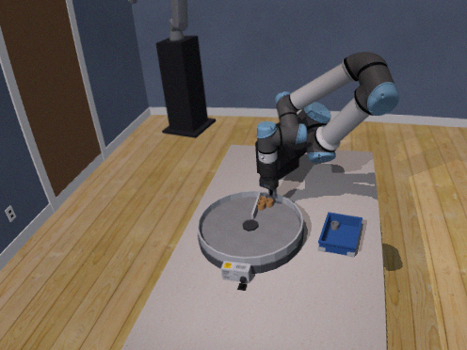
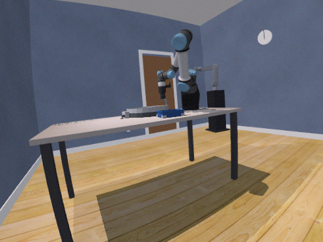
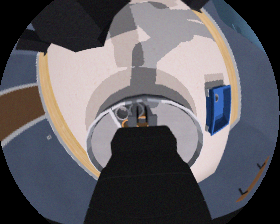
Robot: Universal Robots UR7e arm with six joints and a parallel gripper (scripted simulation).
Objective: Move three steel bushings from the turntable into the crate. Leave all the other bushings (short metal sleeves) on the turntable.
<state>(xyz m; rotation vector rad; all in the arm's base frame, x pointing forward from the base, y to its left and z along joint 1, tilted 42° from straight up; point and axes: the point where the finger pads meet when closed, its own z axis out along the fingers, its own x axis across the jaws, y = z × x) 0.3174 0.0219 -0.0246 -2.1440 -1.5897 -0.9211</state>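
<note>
One gray steel bushing [image 1: 334, 225] [image 3: 216, 98] sits in the blue crate [image 1: 337, 248] [image 2: 170, 113] [image 3: 218, 118], near the worktop's [image 1: 330, 305] [image 2: 98, 123] [image 3: 70, 90] right edge in the top view. The gripper [image 1: 272, 195] [image 2: 165, 104] [image 3: 141, 110], its jaws a little bit apart, is at the turntable's [image 1: 250, 259] [image 2: 141, 112] [image 3: 187, 127] far side.

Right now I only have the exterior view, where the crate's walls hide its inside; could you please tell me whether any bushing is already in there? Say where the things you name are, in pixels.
Observer: Yes, the top view shows one grey bushing [image 1: 334, 225] [image 3: 216, 98] inside the blue crate [image 1: 346, 236] [image 2: 172, 114] [image 3: 221, 112].
Operator: Thank you. The rim also hides the turntable's surface from me; what is on it near the gripper?
Observer: A cluster of copper-coloured bushings [image 1: 261, 206] [image 3: 124, 123] stands on the turntable [image 1: 226, 239] [image 2: 143, 111] [image 3: 187, 135], close to the gripper [image 1: 272, 196] [image 2: 165, 104] [image 3: 141, 110].
</note>
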